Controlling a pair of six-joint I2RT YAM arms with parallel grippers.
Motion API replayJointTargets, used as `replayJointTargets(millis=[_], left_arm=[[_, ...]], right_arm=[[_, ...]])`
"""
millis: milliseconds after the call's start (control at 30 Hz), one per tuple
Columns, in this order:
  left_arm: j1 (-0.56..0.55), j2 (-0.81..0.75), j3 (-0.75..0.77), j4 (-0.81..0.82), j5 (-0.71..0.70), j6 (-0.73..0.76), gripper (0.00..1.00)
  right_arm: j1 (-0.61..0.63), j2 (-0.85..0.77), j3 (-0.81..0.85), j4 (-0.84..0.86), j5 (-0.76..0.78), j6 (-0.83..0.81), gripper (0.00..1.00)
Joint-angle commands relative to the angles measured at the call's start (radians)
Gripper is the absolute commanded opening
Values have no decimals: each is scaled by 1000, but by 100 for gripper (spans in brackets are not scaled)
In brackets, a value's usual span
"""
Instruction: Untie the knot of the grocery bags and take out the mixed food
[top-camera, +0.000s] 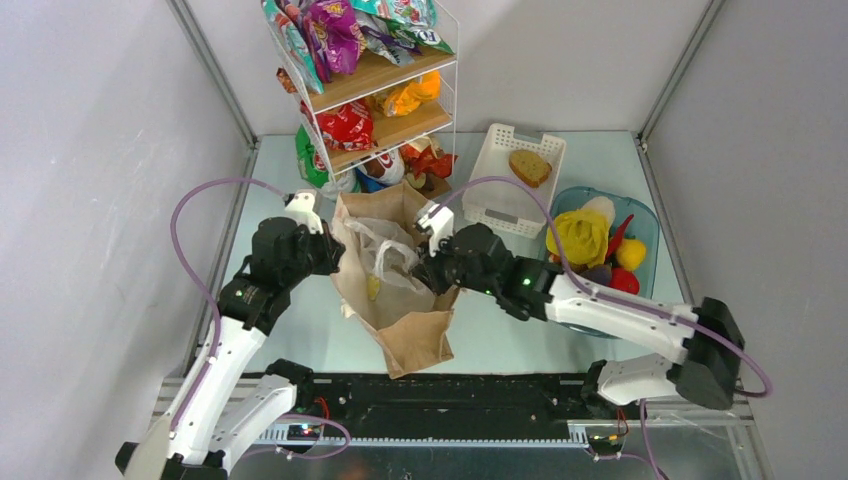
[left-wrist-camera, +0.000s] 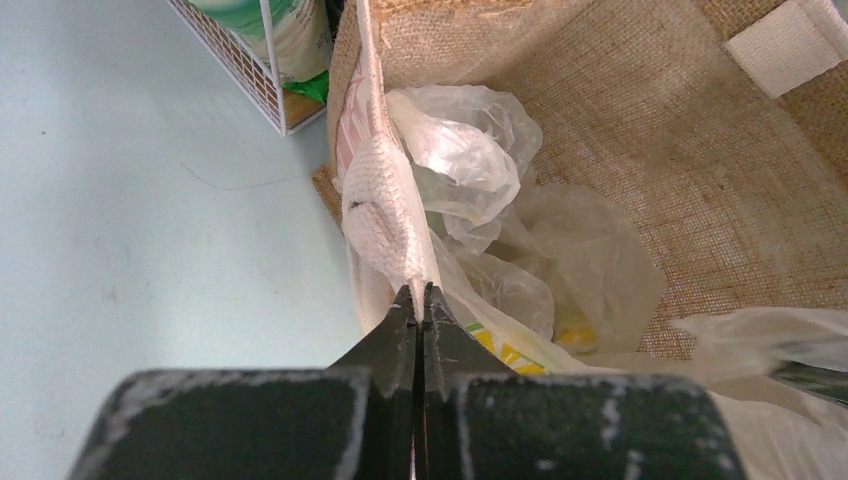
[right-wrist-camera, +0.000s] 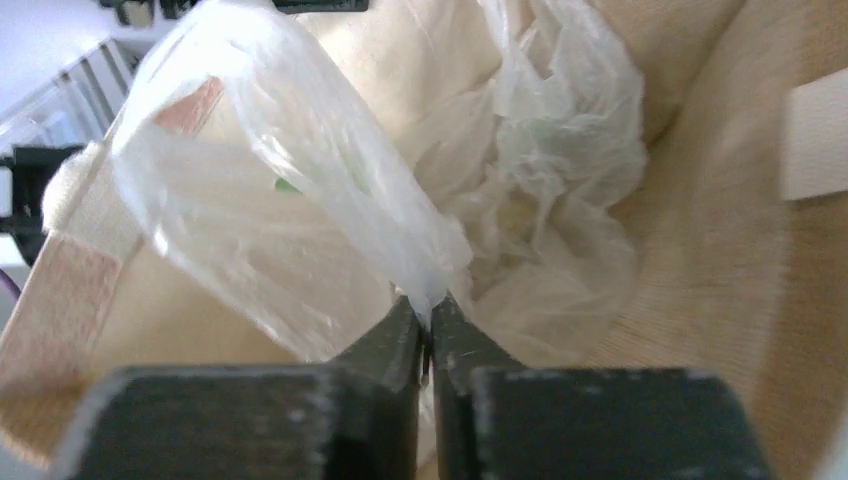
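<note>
two pincers are clenched at the mouth of the brown bag (top-camera: 400, 320), which sits at the centre of the worktop (top-camera: 500, 340) in the top view. the left pincer (left-wrist-camera: 420, 300) is at the bag's left rim and pinches the pale woven handle (left-wrist-camera: 385, 215), its jaws pressed tight on the strap. the right pincer (right-wrist-camera: 430, 312) comes in from the right and is closed on a thin, stretched fold of the clear plastic bag (right-wrist-camera: 290, 200). that bag lies crumpled inside the brown bag, and a yellow print shows through its film in the left wrist view.

the mixed food (top-camera: 583, 238), with yellow fruit, a red chili and a tomato among it, lies in the blue-tinted tub (top-camera: 648, 215) at the right of the frame, apart from the brown bag. just to the upper left of the tub, the white slatted basket (top-camera: 490, 205) holds a bread slice (top-camera: 530, 167). a wire rack (top-camera: 452, 70) of snack packets stands at top centre, right behind the brown bag.
</note>
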Motion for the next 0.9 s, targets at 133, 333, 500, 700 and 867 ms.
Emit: replayJointTargets(millis=[133,333,500,700,867], left_arm=[[7,-12,-5,28,3,33,0],[8,-16,-7,29,10,35,0],[8,-29,-7,31,-3,32,2],[7,-57,-9,35,-24,29,29],[8,-100,-10,48,-2,65,81]], right_arm=[[-74,329,11,167,-54,44,0],[-75,528,34,148,-49,94,0],[-74,430,37,72,-4,79,0],[-74,198,46,-94,16,33,85],[-81,46,68,-235,10,3,99]])
